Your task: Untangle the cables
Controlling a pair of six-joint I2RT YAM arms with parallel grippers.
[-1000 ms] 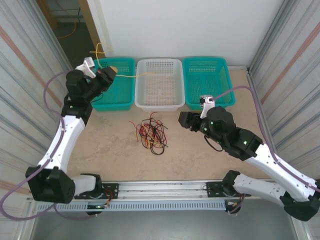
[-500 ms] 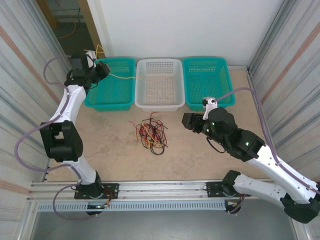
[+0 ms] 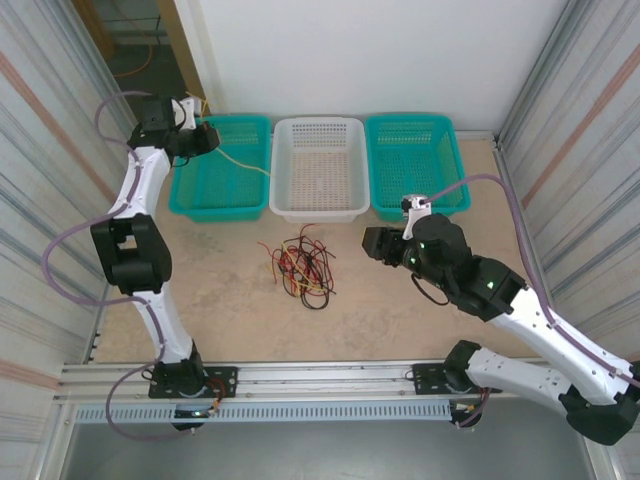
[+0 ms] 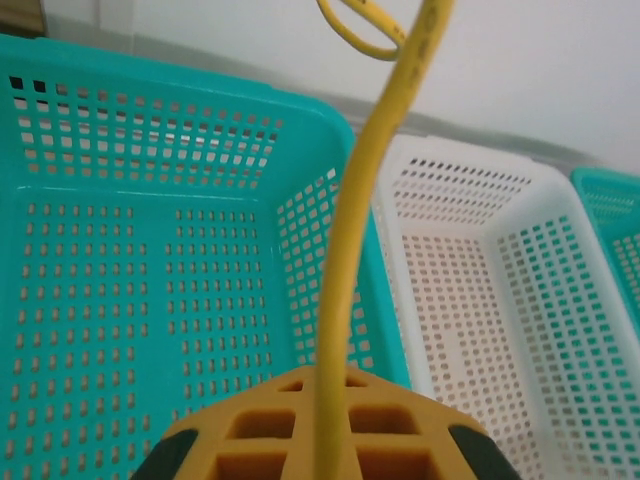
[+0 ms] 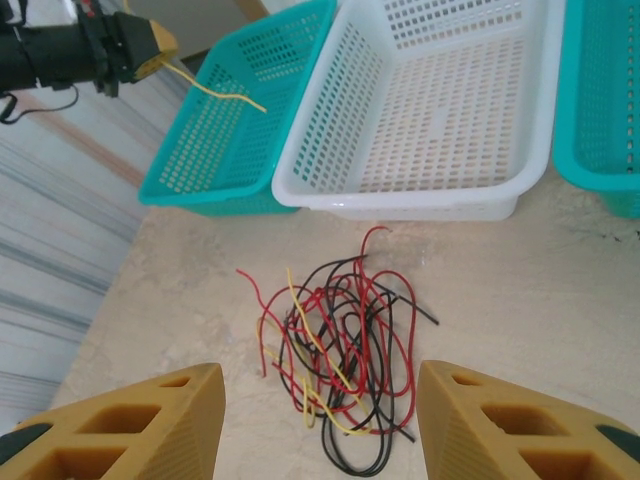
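A tangle of thin red, black and yellow cables (image 3: 300, 265) lies on the table in front of the white basket. My right gripper (image 3: 368, 243) hovers to the right of the pile and is open; its wrist view has the tangle (image 5: 340, 340) between and beyond the two yellow fingers (image 5: 150, 425). My left gripper (image 3: 205, 135) is raised at the far left corner, shut on one yellow cable (image 3: 240, 160). That cable trails over the left teal basket. In the left wrist view the yellow cable (image 4: 345, 270) rises straight out of the closed pads (image 4: 270, 435).
Three perforated baskets line the back wall: left teal (image 3: 190, 205), white (image 3: 315, 212), right teal (image 3: 420, 208). Corrugated metal walls (image 3: 50, 200) close both sides. The arm rail (image 3: 320, 385) runs along the near edge.
My left arm swung down, back and to the left, drawing the yellow cable's free end from over the white basket to over the left teal one. The right gripper's jaws narrowed slightly.
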